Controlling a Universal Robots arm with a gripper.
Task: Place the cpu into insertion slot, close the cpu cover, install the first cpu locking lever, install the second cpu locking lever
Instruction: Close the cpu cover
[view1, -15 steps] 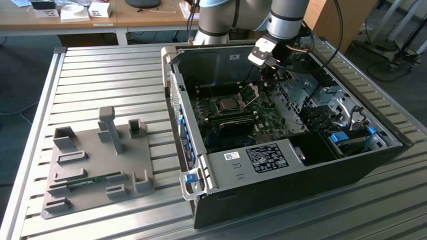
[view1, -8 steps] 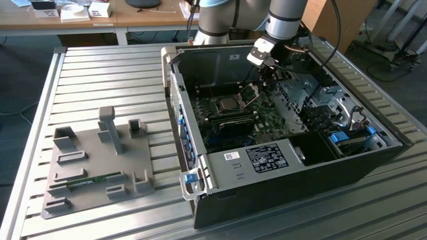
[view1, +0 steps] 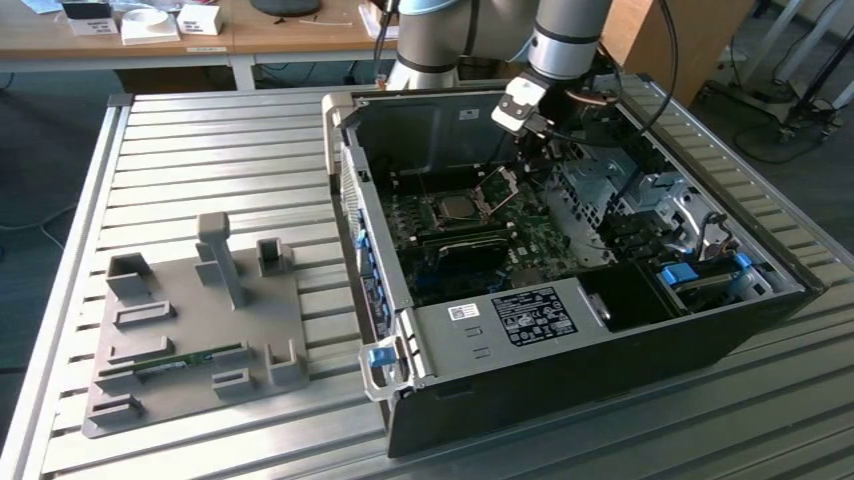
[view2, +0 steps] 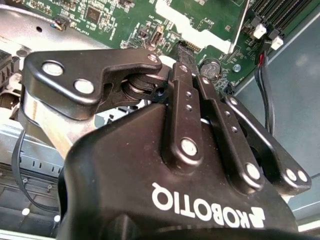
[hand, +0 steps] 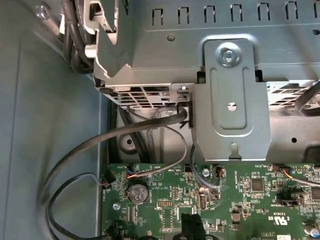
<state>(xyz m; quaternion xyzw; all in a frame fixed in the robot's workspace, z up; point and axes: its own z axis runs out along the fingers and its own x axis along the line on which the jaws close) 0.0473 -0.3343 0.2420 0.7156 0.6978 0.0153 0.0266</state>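
One arm reaches down into the open black computer case (view1: 574, 360) lying on my slatted aluminium bench (view1: 214, 150). Its black two-fingered hand (view1: 533, 143) hangs over the green motherboard (view1: 534, 235), near the far wall of the case. It is just beside the upper edge of the cpu cover (view1: 501, 188), a thin silver metal frame that stands tilted up on its hinge.

I can see the cpu (view1: 458, 208), a small flat square chip with a silvery-grey top, lying in the insertion slot (view1: 430, 205), the square dark socket with a metal rim. The raised cover stands on the exterior view's right of it.

In both wrist views the hand (view2: 182, 50) (hand: 193, 226) has its fingertips drawn narrow, almost meeting, with nothing between them. In the first wrist view, black cables (hand: 75, 160) loop past a round coin battery (hand: 136, 191) on the board.

Well apart, on the exterior view's left, a grey moulded fixture tray (view1: 187, 300) sits on the bench with a long green memory stick (view1: 174, 362) in it.
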